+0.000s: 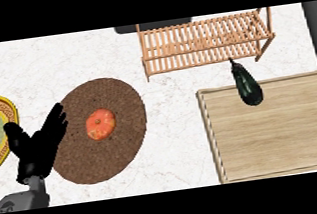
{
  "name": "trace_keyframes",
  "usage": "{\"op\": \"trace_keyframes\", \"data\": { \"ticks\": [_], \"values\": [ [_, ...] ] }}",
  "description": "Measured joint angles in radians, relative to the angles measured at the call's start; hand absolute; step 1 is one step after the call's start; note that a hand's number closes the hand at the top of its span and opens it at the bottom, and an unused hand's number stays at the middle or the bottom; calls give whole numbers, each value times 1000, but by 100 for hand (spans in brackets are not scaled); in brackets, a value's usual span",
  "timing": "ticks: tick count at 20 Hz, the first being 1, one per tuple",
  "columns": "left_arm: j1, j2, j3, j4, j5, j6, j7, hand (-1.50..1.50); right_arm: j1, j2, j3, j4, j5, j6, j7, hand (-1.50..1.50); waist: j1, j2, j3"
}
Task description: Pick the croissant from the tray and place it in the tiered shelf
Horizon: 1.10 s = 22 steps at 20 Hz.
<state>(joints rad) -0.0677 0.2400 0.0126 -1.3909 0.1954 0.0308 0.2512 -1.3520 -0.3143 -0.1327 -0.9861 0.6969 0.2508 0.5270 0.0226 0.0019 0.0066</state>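
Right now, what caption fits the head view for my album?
Left hand open beside brown mat holding an orange fruit; eggplant on wooden tray.

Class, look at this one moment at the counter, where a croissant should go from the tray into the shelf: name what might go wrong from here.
1. No croissant shows on the pale wooden tray; only a dark green eggplant lies over its far edge, so the wrong thing might be picked.
2. The eggplant lies just before the slatted wooden tiered shelf and might be knocked.
3. The open black left hand overlaps the round brown woven mat bearing an orange fruit; a sweep might nudge it.
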Motion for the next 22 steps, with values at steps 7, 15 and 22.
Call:
{"op": "trace_keyframes", "data": {
  "ticks": [7, 15, 22],
  "values": [
    [-5, -8, 4, 4, -8, 1, 8, 0, -30, 4, -3, 144, 27, -91, -118, 150, 0, -1, 1],
    [-6, -20, 4, -1, -18, 2, 14, 0, -91, -9, -22, 281, 29, -126, -211, 150, 1, -1, 1],
    [-6, -24, 6, -1, -31, 8, 20, 0, -115, -13, -71, 308, 7, -172, -176, -150, -5, -3, 2]
  ]
}}
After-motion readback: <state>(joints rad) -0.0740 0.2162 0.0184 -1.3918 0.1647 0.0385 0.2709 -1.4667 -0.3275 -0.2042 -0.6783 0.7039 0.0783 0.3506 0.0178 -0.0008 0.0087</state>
